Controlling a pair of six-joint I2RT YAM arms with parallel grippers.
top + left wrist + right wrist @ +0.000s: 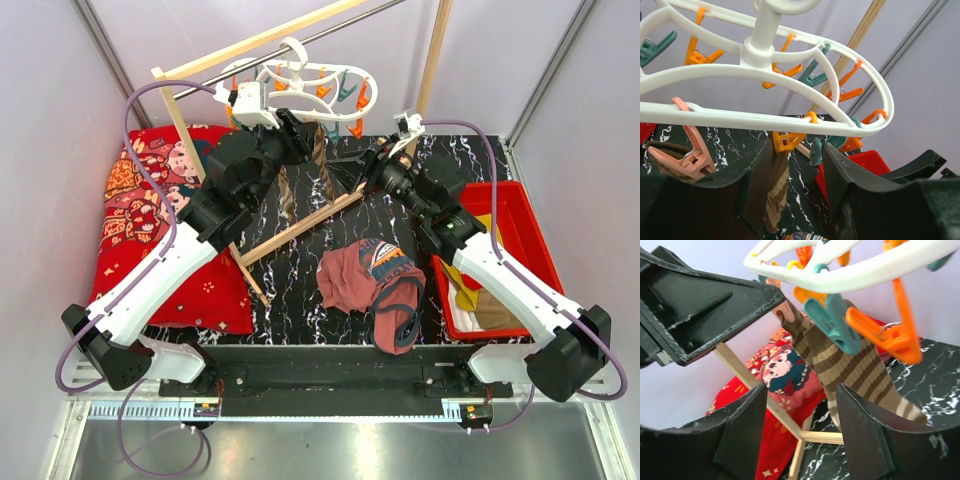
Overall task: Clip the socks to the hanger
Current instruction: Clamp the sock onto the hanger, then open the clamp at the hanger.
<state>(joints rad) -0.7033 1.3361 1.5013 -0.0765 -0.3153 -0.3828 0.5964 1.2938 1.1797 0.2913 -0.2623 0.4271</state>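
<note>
The white oval hanger (300, 82) hangs from the metal rail, with orange and teal pegs round its rings (790, 75). Two brown-and-tan striped socks (322, 165) hang clipped under it. One dangles from an orange peg (785, 140) just beside my left gripper's left finger (777, 190); the other hangs from a pink peg (690, 150). My left gripper (797, 167) sits right under the hanger, partly open. My right gripper (800, 405) is open too, just right of the striped socks (860, 370). A mustard sock (468, 292) lies in the red bin.
A wooden-pole rack (300, 222) stands over the black marble table. The rust-maroon garment (370, 285) lies in front at centre. A red cartoon cushion (150, 220) is at the left, and a red bin (520, 230) at the right.
</note>
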